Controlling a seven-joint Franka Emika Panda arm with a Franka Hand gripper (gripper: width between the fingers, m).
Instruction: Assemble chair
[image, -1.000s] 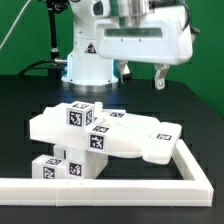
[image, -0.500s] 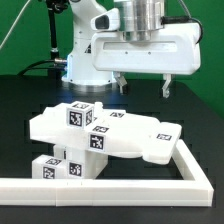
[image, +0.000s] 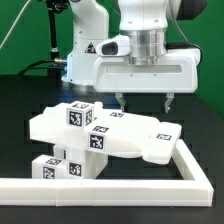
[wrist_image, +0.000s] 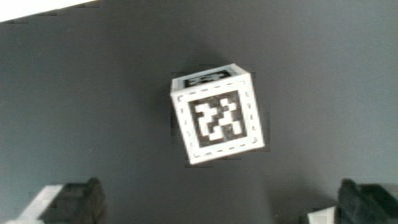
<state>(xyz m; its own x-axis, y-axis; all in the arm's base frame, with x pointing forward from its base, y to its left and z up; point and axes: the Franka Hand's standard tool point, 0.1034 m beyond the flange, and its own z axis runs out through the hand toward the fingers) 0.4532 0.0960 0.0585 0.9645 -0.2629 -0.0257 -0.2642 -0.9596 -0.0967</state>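
While matte, blocky chair (image: 100, 135), square tags

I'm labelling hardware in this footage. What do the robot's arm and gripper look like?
The arm is glossy white with rounded casings, a black triangular warning sticker on its base and a grey metal collar at the wrist. The gripper is a wide white boxy body carrying two short light grey fingers.
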